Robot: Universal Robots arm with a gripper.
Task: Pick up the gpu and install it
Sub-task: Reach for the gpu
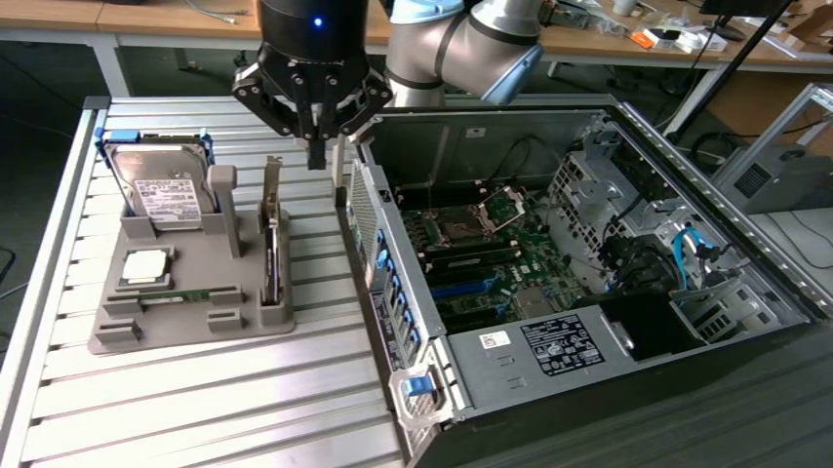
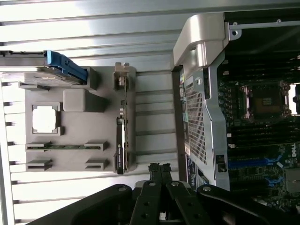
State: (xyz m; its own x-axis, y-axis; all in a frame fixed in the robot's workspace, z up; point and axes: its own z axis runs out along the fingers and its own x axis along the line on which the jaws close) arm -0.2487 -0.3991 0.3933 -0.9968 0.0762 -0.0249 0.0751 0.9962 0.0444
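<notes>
The gpu (image 1: 272, 234) stands on edge in a slot of the grey holder (image 1: 182, 336) on the slatted table, a thin dark card with a metal end bracket at its far end. In the wrist view the gpu (image 2: 121, 138) shows as a slim dark blade along the holder's edge nearest the computer. My gripper (image 1: 316, 156) hangs above the gap between the holder and the open computer case (image 1: 430, 400), a little beyond the card's bracket end. Its fingers (image 2: 159, 168) are shut together with nothing between them.
A hard drive (image 1: 163, 190) with a white label, a processor chip (image 1: 144, 265) and a memory strip (image 1: 189, 294) share the holder. The case lies open with the motherboard (image 1: 489, 263) exposed. Its perforated rear wall (image 2: 197, 112) stands close beside the holder.
</notes>
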